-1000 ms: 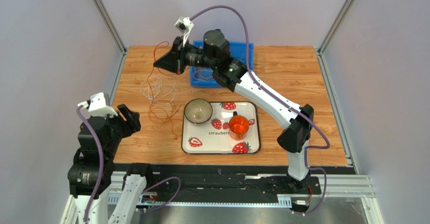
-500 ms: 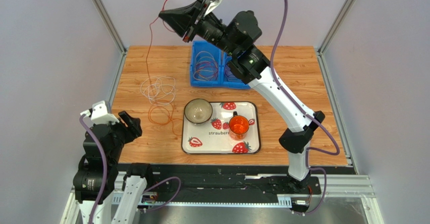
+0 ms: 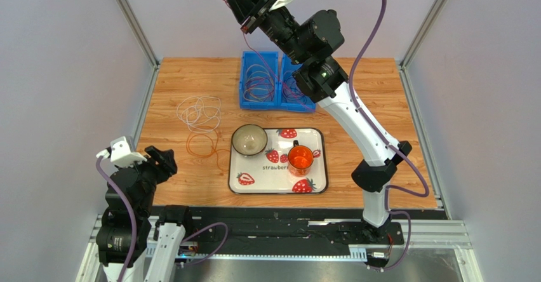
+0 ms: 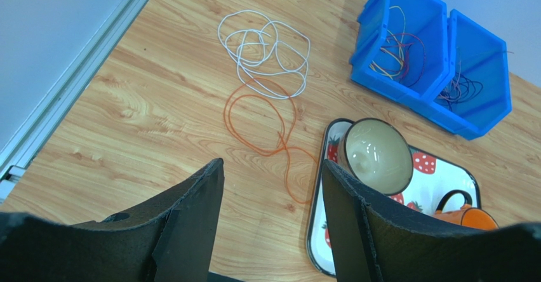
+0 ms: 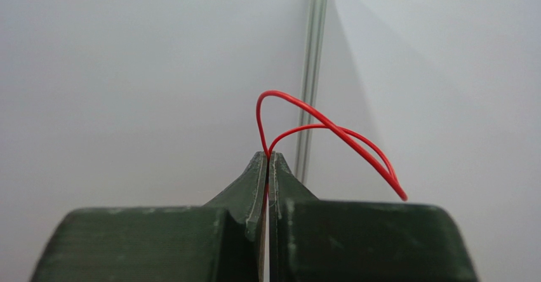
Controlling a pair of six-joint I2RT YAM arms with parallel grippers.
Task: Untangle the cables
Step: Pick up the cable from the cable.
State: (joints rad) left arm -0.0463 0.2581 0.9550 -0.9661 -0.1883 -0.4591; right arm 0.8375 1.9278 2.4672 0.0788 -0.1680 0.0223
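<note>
We see a wooden table (image 3: 381, 98) with both arms at its near edge. The right arm (image 3: 355, 123) reaches high above the far edge, and its gripper (image 5: 268, 161) is pressed together on a red cable (image 5: 317, 126). The cable loops out past the fingertips, and a thin strand trails down toward the bins. The left arm (image 3: 127, 193) is folded over the near left corner, its gripper (image 4: 273, 167) spread apart with nothing in it.

A strawberry tray (image 3: 273, 180) lies near the middle and carries a bowl (image 3: 249, 140) and an orange cup (image 3: 300, 158). Two blue bins (image 3: 278, 60) stand side by side at the far edge, each with coiled cables inside.

Left of the bins, a white cable (image 3: 200, 112) lies in loose loops on the table. An orange cable (image 3: 202, 145) meets its near side and trails toward the tray.
</note>
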